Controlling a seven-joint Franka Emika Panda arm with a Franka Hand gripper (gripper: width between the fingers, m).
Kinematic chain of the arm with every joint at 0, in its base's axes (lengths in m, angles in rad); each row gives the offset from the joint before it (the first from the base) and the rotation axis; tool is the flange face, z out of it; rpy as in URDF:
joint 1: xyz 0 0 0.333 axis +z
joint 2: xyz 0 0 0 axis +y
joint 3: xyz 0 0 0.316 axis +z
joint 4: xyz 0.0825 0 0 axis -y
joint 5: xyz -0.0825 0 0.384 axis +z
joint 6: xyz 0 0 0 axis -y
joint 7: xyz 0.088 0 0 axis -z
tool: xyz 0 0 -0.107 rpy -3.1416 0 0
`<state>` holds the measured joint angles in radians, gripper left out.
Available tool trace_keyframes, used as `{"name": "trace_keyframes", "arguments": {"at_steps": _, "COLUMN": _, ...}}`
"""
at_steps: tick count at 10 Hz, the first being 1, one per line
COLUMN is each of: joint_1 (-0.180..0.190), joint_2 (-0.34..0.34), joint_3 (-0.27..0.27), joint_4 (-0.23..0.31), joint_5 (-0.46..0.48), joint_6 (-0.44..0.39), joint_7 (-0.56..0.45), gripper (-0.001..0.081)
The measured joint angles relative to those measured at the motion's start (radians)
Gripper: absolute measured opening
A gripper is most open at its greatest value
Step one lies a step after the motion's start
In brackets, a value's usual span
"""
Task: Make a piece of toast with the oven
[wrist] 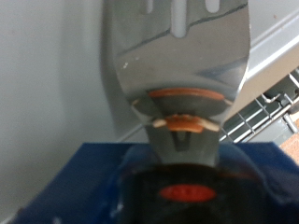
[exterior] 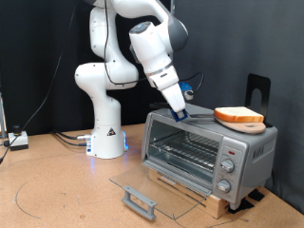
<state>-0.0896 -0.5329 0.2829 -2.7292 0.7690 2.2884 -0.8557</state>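
The piece of toast (exterior: 238, 117) lies flat on top of the oven (exterior: 249, 150), near its right end in the exterior view. The oven's glass door (exterior: 142, 190) hangs open and flat, showing the wire rack (exterior: 185, 145). My gripper (exterior: 180, 105) is above the oven's top left part, shut on a metal spatula with a black handle (exterior: 187, 93). The spatula blade (exterior: 201, 116) rests low over the oven top and points at the toast, a short way from it. In the wrist view the shiny blade (wrist: 177, 47), black handle and my blue fingers fill the frame above the grey oven top (wrist: 51, 84).
The oven's knobs (exterior: 226, 167) are on its right front panel. The oven stands on a wooden base (exterior: 195, 193) on the brown table. A black stand (exterior: 258, 87) rises behind the toast. The robot's white base (exterior: 106, 141) and cables (exterior: 66, 138) are at the left.
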Motion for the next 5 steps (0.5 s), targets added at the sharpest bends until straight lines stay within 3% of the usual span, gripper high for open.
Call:
{"name": "trace_keyframes", "arguments": {"at_steps": 3, "joint_1": 0.003, "joint_2": -0.001, "joint_3": 0.013, "joint_4": 0.003, "joint_5": 0.003, "joint_6": 0.002, "joint_7": 0.008, "gripper": 0.0396}}
{"name": "trace_keyframes", "arguments": {"at_steps": 5, "joint_1": 0.004, "joint_2": 0.005, "joint_3": 0.05, "joint_4": 0.004, "joint_5": 0.007, "joint_6": 0.031, "joint_7": 0.039, "gripper": 0.0396}}
